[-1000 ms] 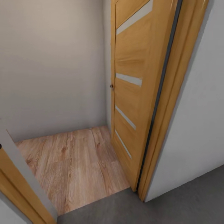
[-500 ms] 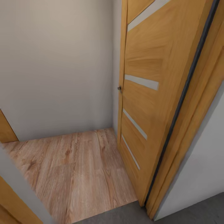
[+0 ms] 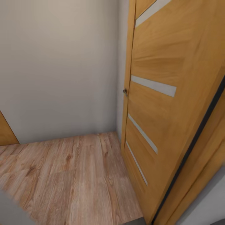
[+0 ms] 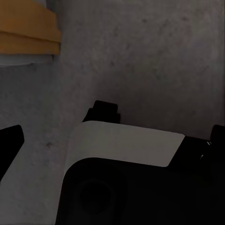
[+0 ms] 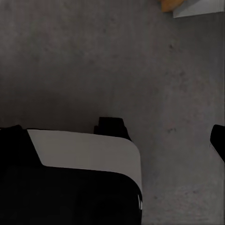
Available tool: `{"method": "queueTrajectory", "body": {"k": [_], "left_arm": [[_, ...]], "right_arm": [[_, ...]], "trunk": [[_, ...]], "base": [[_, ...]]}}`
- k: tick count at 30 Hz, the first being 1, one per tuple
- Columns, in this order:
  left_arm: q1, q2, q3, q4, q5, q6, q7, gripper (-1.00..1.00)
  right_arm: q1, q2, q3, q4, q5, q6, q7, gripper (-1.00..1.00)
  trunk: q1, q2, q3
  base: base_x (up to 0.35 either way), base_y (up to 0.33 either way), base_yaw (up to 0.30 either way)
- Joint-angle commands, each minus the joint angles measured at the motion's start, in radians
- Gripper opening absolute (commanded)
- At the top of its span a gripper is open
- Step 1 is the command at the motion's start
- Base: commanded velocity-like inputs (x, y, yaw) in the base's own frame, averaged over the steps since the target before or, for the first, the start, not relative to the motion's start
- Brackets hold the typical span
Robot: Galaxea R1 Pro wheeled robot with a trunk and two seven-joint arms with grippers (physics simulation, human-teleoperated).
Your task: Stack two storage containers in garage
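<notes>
A: What is seen from the head view?

B: An open honey-coloured wooden door with pale slanted glass strips (image 3: pixel 162 93) is seen on the right, swung back toward a plain cream wall (image 3: pixel 59 68). A small dark door handle (image 3: pixel 125 92) is seen at the door's far edge. Light wood-plank flooring (image 3: pixel 72 175) is laid up to the foot of the wall, and a dark seal strip (image 3: pixel 200 131) runs along the door's outer edge.

A: How are the arms posed?

B: Both are held low, with the wrist cameras pointed down at the dark grey mottled concrete floor (image 4: pixel 154 61). In the left wrist view a white-and-black part of the robot's body (image 4: pixel 122 173) is seen below the camera — with a piece of orange wooden door frame (image 4: pixel 28 33) at a corner of the floor. In the right wrist view the same grey concrete (image 5: pixel 93 61) is seen, along with a similar white-and-black body part (image 5: pixel 79 173).

A: Can the pincers be judged wide or narrow?

B: It cannot be told for either one — only dark slivers at the picture edges are seen, and nothing is seen held between fingers.

A: And the containers?

B: Their place cannot be told from these views.
</notes>
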Motion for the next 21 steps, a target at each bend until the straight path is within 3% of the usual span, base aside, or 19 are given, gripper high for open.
{"method": "queueTrajectory", "body": {"k": [1, 8, 21], "left_arm": [[0.0, 0.0, -0.001, 0.0, 0.006, 0.002, 0.003, 1.0], [0.0, 0.003, 0.0, -0.001, 0.008, 0.0, 0.003, 1.0], [-0.001, 0.001, 0.0, -0.002, 0.01, 0.001, 0.004, 1.0]], "right_arm": [[-0.001, 0.001, 0.008, 0.003, -0.009, -0.005, -0.001, 1.0], [-0.001, 0.003, 0.009, 0.003, -0.01, -0.003, -0.001, 1.0], [-0.001, 0.002, 0.008, 0.003, -0.011, -0.004, -0.001, 1.0]], "trunk": [[0.0, 0.0, -0.001], [0.0, 0.0, -0.001], [0.0, 0.0, -0.001]], "base": [[0.309, 0.0, 0.051], [0.264, 0.0, 0.011], [0.068, 0.0, 0.082]]}}
